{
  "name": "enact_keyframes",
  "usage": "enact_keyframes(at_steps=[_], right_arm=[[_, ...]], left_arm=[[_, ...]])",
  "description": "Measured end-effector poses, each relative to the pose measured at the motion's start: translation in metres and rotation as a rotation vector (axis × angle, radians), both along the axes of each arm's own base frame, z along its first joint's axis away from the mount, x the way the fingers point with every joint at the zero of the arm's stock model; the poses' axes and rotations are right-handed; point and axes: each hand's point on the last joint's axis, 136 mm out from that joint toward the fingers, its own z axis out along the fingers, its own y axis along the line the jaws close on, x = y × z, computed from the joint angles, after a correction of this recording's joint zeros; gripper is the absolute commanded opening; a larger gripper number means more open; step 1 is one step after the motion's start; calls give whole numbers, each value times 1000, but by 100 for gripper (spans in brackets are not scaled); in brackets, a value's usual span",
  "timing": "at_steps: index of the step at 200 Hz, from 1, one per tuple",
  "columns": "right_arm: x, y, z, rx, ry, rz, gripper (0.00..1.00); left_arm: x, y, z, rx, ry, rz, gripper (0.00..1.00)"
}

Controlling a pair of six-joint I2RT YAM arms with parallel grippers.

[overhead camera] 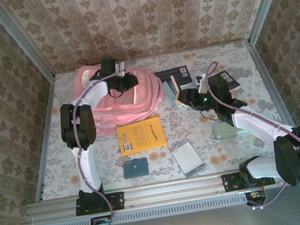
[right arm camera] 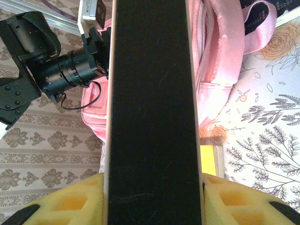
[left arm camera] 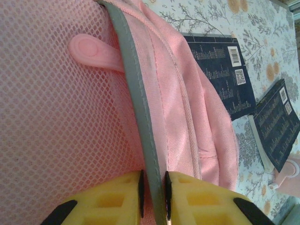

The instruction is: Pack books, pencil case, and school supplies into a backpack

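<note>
**Left claw on the bag's rim, right claw loaded**

The backpack (overhead camera: 110,116) lies far left on the tabletop (overhead camera: 56,167). My left claw (left arm camera: 153,194) is part open around its grey trim (left arm camera: 136,93), which I read as preparing to lift the mouth open for loading. My right claw (right arm camera: 152,187) is clamped on a dark flat slab (right arm camera: 150,93) held beside the bag. Book or case, I cannot tell.

The overhead view gives me what's waiting: the orange-yellow book (overhead camera: 140,135) at centre, then the navy books (left arm camera: 225,75) on the right. The teal rectangle (overhead camera: 135,167) and the silver-framed rectangle (overhead camera: 186,157) lie nearest me. The left wrist view gives me the gap between the fingers, which is too small to judge from overhead.
</note>
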Motion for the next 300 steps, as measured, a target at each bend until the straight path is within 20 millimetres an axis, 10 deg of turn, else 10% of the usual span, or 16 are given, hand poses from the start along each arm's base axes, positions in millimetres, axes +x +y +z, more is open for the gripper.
enact_keyframes(at_steps=[33,152,300], right_arm=[[1,1,-4,1,11,6,29],[7,8,-17,31,52,22,29],[6,10,-19,44,67,31,29]], left_arm=[[-5,-5,-2,15,-7,-28,41],[-29,-6,27,34,-27,-67,43],[-40,-18,-17,2,90,-89,31]])
